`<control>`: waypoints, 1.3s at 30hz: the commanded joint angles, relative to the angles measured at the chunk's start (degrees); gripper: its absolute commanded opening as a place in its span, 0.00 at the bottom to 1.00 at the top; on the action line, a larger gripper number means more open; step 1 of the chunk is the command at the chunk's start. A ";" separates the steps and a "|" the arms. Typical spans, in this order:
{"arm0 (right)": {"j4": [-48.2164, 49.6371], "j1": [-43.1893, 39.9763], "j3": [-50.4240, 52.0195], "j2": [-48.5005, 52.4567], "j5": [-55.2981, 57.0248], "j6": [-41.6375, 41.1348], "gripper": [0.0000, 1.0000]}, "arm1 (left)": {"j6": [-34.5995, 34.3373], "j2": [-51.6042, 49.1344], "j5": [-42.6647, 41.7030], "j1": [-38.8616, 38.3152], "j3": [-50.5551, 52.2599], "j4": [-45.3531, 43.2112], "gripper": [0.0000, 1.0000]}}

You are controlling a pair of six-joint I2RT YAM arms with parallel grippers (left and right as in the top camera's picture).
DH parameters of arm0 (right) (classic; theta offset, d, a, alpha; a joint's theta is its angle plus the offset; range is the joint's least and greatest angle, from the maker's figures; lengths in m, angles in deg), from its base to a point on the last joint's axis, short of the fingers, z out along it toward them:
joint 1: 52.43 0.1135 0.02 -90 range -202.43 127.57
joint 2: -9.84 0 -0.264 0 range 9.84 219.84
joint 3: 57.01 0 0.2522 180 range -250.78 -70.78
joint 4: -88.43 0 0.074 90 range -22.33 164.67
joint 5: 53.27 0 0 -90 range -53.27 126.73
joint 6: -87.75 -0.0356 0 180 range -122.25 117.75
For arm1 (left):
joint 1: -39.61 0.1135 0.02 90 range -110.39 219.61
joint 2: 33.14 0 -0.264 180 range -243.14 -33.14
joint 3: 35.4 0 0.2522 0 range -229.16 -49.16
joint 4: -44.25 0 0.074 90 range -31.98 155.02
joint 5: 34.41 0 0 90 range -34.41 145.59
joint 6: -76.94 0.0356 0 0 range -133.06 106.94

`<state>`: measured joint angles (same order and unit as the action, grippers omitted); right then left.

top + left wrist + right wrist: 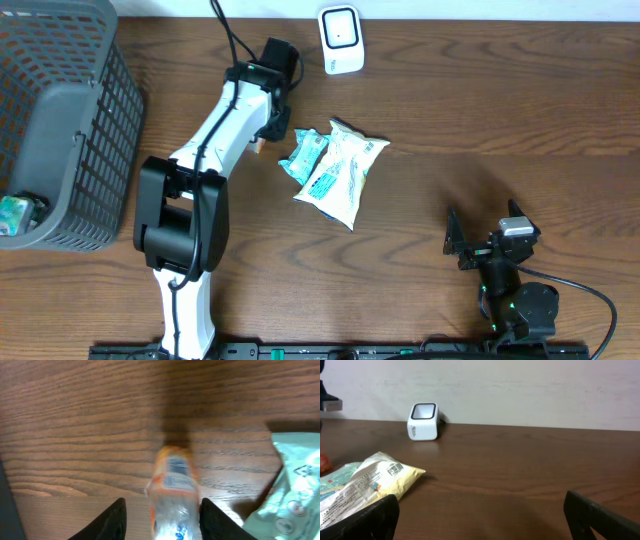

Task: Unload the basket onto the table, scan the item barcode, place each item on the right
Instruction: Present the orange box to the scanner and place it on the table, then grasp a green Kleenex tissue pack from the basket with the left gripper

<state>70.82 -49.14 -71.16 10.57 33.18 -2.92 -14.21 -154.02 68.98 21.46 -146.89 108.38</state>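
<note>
A small clear packet with orange trim (172, 485) lies lengthwise on the wooden table between the fingers of my left gripper (162, 510). The jaws stand apart: there is a clear gap on the left side, while the right finger is close against the packet. In the overhead view the left gripper (265, 138) is at the back middle, just left of a teal packet (303, 155) and a cream packet (343, 170). The white barcode scanner (341, 40) stands at the back edge. My right gripper (470, 245) rests wide open at the front right, holding nothing.
A grey plastic basket (95, 110) fills the left side, with a teal item (15, 212) inside. From the right wrist, the scanner (423, 421) stands by the wall and the cream packet (375, 480) lies at the left.
</note>
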 commanded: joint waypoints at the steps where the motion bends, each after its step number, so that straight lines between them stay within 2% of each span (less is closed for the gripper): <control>1: -0.24 0.02 0.07 -0.13 0.24 -0.57 0.99 | -0.44 0.00 1.20 -0.15 0.37 0.15 0.46; 5: -0.24 0.02 0.07 -0.13 0.24 -0.55 0.99 | -0.46 0.33 0.70 -0.15 0.17 0.15 0.46; 12: -0.24 0.02 0.07 -0.13 0.24 -0.55 0.99 | -0.44 6.73 -10.60 0.42 -0.02 -1.03 0.46; 16: -0.24 0.02 0.07 -0.13 0.24 -0.55 0.99 | -0.44 13.77 -14.14 2.38 -0.02 -3.80 0.46; 21: -0.24 0.02 0.07 -0.13 0.24 -0.55 0.99 | -0.48 26.12 -14.27 9.66 -0.02 -10.86 0.47; 23: -0.24 0.02 0.07 -0.13 0.24 -0.57 0.99 | -0.50 29.62 -14.27 13.94 -0.02 -13.25 0.62; 25: -0.24 0.02 0.07 -0.13 0.24 -0.55 0.99 | -0.76 32.24 -14.25 18.93 -0.02 -14.86 0.67; 27: -0.24 0.02 0.07 -0.13 0.24 -0.55 0.99 | -3.28 33.77 -14.23 24.50 -0.02 -15.50 0.67; 31: -0.24 0.02 0.07 -0.13 0.24 -0.57 0.99 | -14.78 33.55 -13.60 36.87 0.00 -14.08 0.69; 35: -0.24 0.02 0.07 -0.13 0.24 -0.55 0.99 | -25.27 30.38 -8.17 47.25 0.00 -10.38 0.70; 39: -0.24 0.02 0.07 -0.13 0.24 -0.55 0.99 | -28.68 25.79 -3.21 53.35 0.00 -5.49 0.70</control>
<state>70.82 -49.14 -71.16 10.57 33.18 -2.90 -35.67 -125.13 60.26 71.88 -146.80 100.67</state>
